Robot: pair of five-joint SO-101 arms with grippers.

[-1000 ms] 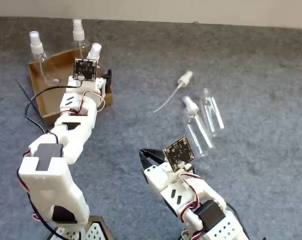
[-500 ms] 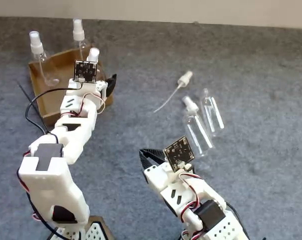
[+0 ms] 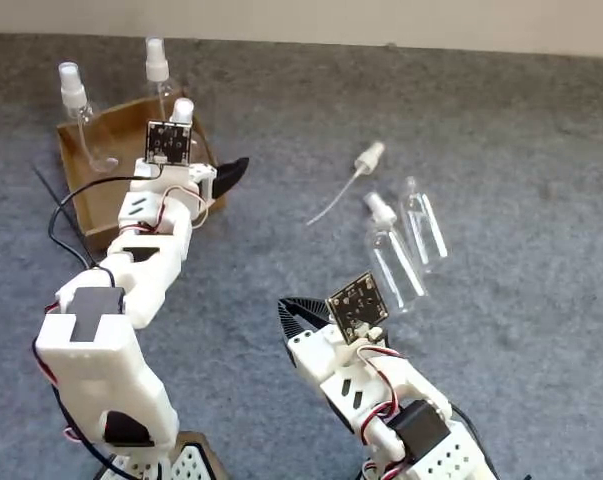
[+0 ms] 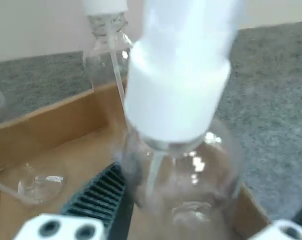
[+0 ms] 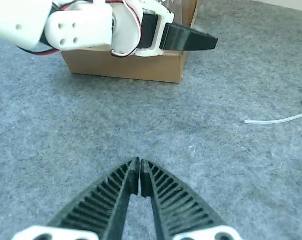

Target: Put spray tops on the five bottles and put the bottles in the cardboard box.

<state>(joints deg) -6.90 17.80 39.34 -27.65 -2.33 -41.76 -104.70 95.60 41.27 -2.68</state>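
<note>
Left hand (image 3: 209,170): jaws spread wide, holding nothing, over the near corner of the brown cardboard box (image 3: 101,205). A clear plastic bottle with a white spray top (image 4: 181,170) stands upright between the jaws, inside the box. Whether either jaw touches it cannot be told.

Right hand (image 5: 139,167): jaws closed together, empty, low over the grey table (image 3: 521,120), well apart from the remaining items.

Two more capped clear bottles (image 3: 81,120) (image 3: 158,70) stand upright at the far side of the box. On the table lie a capped clear bottle (image 3: 393,262) and, just beside it, an uncapped clear bottle (image 3: 424,228). A loose white spray top with a thin dip tube (image 3: 369,157) lies near them.

Handling, as judged: the bottles look empty, so light and easily tipped or rolled, with smooth, slippery walls. Grip across the body below the shoulder. The dip tube is thin and flexible, so take the loose top by its white collar.

Obstructions: the standing bottles crowd the box, and the left arm hangs over it.
</note>
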